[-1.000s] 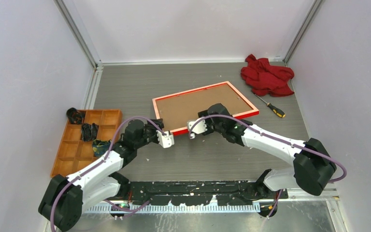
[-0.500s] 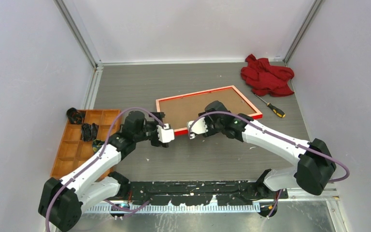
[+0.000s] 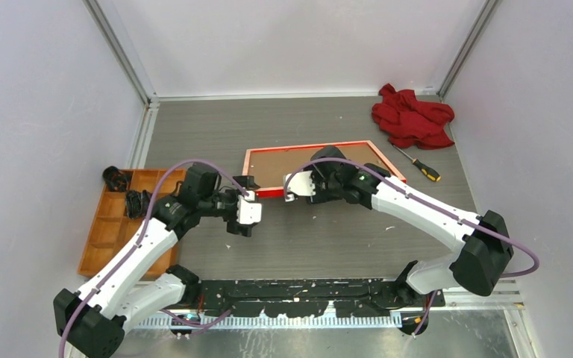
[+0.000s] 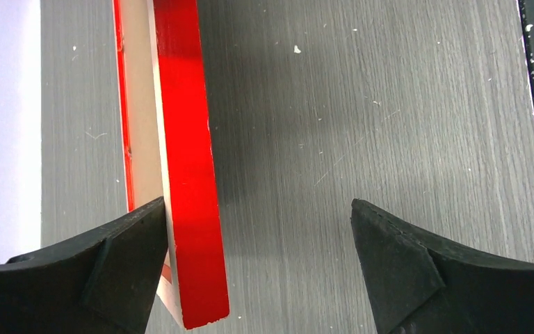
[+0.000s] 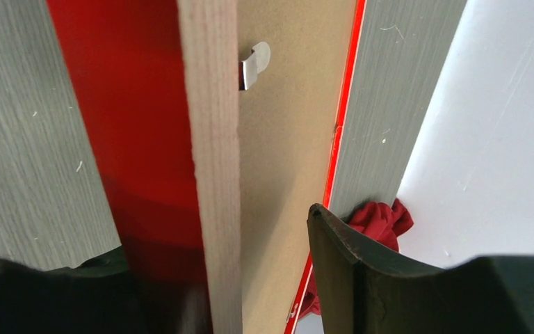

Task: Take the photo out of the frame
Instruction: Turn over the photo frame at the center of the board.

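Now | frame [image 3: 306, 147] face-down, brown backing [image 3: 283, 168] up, centre of bench [image 3: 328, 239] | right pincer [image 5: 215, 243] clamped on its 6 o'clock rim | left pincer [image 4: 257, 209] wide apart beside 7 o'clock corner | bench grey wood-grain, white walls [image 3: 291, 45] | red cloth [image 3: 412, 115] at 1 o'clock

No text, label, brand, number or sign can be read on the frame [image 3: 306, 147], on its brown backing board [image 3: 280, 168], or elsewhere on the counter [image 3: 343, 231].

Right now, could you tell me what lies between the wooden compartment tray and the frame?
In the top view, the left arm and its open tool span that stretch above bare tabletop.
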`<state>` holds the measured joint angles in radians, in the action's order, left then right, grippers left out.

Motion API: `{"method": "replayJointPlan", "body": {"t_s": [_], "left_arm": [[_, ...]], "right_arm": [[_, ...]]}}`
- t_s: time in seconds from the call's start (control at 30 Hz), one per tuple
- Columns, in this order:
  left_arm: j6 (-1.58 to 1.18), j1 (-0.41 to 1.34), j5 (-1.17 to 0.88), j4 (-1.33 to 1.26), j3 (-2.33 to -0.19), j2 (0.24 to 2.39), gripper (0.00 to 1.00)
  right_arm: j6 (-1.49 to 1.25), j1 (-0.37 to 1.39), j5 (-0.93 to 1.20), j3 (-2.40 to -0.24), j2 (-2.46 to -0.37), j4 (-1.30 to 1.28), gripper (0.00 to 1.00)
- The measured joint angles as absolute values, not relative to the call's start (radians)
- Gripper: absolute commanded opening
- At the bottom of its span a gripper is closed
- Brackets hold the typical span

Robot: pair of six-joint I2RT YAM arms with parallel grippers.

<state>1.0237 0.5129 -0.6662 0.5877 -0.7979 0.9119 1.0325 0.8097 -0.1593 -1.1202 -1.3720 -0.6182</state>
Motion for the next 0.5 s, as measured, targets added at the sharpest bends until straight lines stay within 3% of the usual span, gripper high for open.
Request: {"method": "replayJointPlan", "body": {"t_s": [0.13,0.23,0.37,0.5], "left_arm": [[1.007,0.513,-0.639,0.568,-0.785,0.912,0.92],[1.0,0.513,-0.615,0.55,-0.775,0.912,0.72],[1.002,0.516,-0.587,0.523,-0.773,0.918,0.6],[1.004,0.52,-0.556,0.495,-0.772,0.926,0.37]], "right_arm": [[1.013,0.81,-0.148,-1.142,-1.383,-0.648,0.39],[1.0,0.81,-0.138,-1.143,-1.383,-0.658,0.39],[0.99,0.81,-0.126,-1.143,-1.385,-0.675,0.39],[0.983,0.81,-0.116,-1.143,-1.39,-0.686,0.39]]}}
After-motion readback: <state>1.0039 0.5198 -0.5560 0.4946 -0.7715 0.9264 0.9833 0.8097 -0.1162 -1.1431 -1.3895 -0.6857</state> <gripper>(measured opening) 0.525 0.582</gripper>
